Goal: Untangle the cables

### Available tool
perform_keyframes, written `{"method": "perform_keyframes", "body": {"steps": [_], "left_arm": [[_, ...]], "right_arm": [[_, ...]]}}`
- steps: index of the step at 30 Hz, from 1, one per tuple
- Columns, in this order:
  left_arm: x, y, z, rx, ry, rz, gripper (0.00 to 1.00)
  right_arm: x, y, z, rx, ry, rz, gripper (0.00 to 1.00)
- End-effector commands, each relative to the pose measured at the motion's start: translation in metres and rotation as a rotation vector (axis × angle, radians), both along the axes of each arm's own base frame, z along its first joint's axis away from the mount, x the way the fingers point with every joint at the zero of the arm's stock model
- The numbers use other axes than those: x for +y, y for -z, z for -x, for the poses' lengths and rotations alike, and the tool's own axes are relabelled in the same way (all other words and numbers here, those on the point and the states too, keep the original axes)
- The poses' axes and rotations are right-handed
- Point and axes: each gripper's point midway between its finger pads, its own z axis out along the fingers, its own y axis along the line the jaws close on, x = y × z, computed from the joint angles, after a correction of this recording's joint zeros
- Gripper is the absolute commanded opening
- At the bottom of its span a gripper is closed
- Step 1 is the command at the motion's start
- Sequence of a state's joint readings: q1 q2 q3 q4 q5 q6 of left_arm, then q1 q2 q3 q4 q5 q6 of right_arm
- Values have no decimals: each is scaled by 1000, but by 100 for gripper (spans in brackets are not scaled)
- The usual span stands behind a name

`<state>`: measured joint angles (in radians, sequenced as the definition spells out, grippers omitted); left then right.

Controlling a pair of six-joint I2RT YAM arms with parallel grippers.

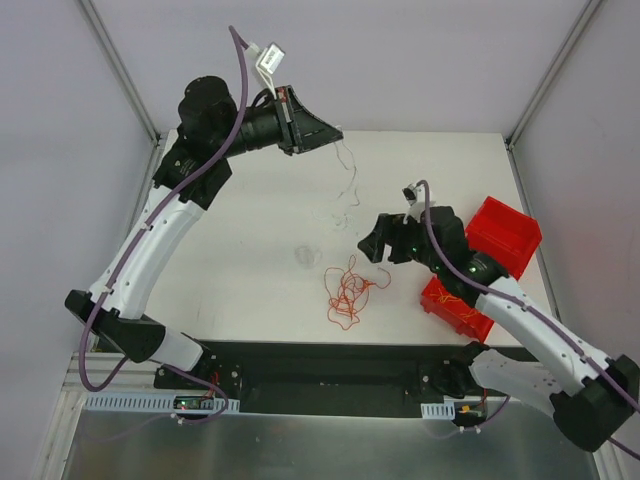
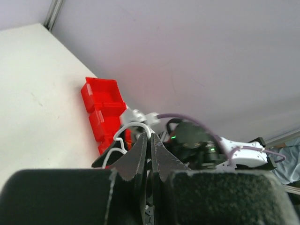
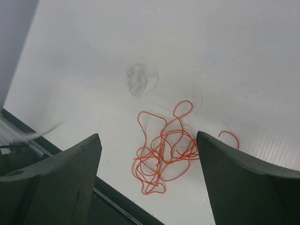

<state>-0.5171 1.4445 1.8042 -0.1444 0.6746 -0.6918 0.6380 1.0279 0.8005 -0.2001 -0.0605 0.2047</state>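
Observation:
A red-orange cable tangle (image 1: 347, 290) lies on the white table (image 1: 250, 220) near the front edge. My right gripper (image 1: 375, 243) is open and hovers just above and right of it. In the right wrist view the tangle (image 3: 164, 152) sits between the spread fingers (image 3: 70, 173) of that gripper (image 3: 147, 135). My left gripper (image 1: 328, 135) is raised high at the back, shut on a thin whitish cable (image 1: 347, 175) that hangs down toward the table. In the left wrist view the white cable (image 2: 133, 125) loops over the closed tips of the left gripper (image 2: 150, 137).
Two red bins (image 1: 503, 235) (image 1: 455, 305) stand at the right, next to the right arm; they also show in the left wrist view (image 2: 103, 101). A faint whitish coil (image 1: 305, 257) lies left of the tangle, also in the right wrist view (image 3: 140, 79).

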Motion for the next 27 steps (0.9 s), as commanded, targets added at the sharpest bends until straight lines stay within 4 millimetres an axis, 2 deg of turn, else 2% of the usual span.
{"method": "perform_keyframes", "body": {"steps": [1,4,7,12,15,21,25,27], "left_arm": [[-1,-4,15,15,51,29,0],[-4,10,23,39,111,10,0],[-7,30,33,86,183,-14,0],[-6,60,41,147,220,-40,0],[-7,74,41,175,225,-31,0],[-8,77,49,180,262,-10,0],[-10,80,53,192,283,-4,0],[-11,77,55,204,304,15,0]], "right_arm": [[1,-77,10,-185,-90,-81,85],[-2,-115,21,-287,-141,-109,83],[-6,-144,28,-397,-179,-116,83],[-8,-162,17,-438,-155,-95,74],[1,-174,10,-444,-134,-144,65],[23,-180,4,-465,-132,-194,66],[39,-171,1,-441,-159,-223,66],[45,-159,-7,-421,-149,-210,66]]}}
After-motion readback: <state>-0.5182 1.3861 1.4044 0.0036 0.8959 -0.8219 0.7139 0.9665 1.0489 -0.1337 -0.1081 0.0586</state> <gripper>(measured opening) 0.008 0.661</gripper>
